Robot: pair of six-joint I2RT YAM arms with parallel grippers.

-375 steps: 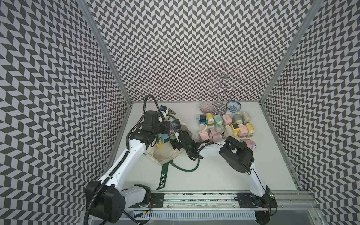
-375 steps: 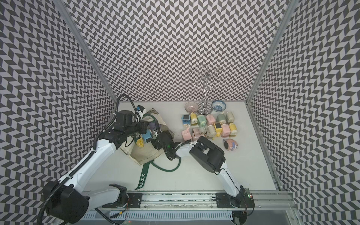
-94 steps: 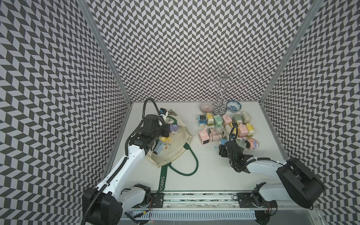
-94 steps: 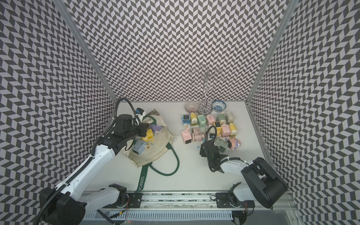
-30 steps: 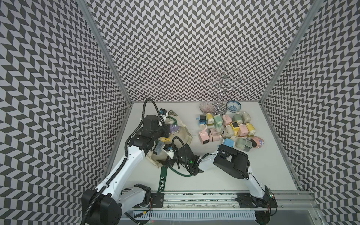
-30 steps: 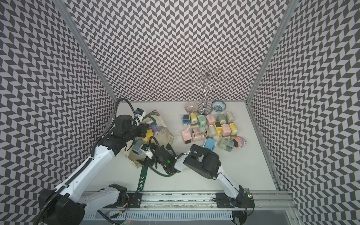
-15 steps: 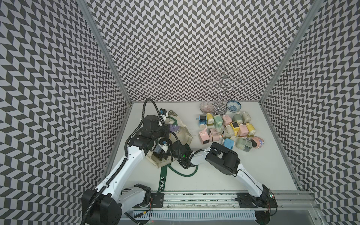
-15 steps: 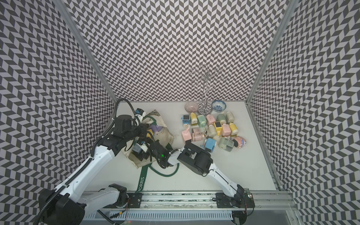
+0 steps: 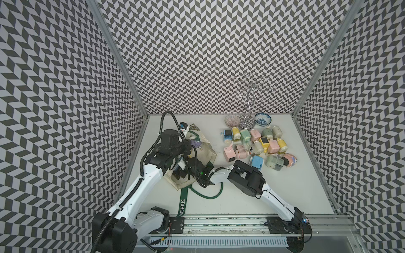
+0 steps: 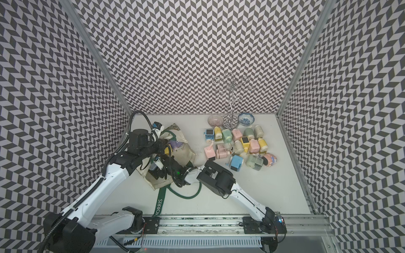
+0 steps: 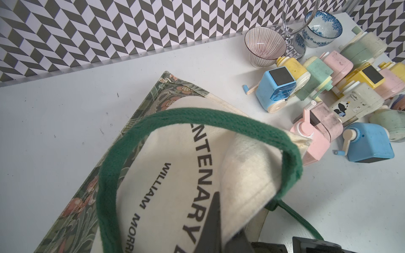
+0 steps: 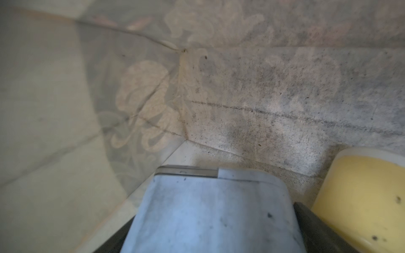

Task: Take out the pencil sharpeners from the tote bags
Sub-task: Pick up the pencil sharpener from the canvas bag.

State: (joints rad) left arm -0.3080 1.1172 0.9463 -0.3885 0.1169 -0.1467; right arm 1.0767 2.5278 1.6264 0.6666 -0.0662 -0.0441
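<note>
Cream canvas of the green-strapped tote bag [image 11: 166,153] is pinched up in my clenched left gripper [image 11: 225,219] while my right gripper [image 12: 210,232], deep inside, straddles a pale blue blocky plastic pencil sharpener [image 12: 203,197], though I cannot tell whether it grips; next I should close firmly and draw it out.

Both top views look down from high on the same whole table [image 9: 241,201]. Left wrist view is close over the bag [image 11: 171,142]; right wrist view seems inside it.
</note>
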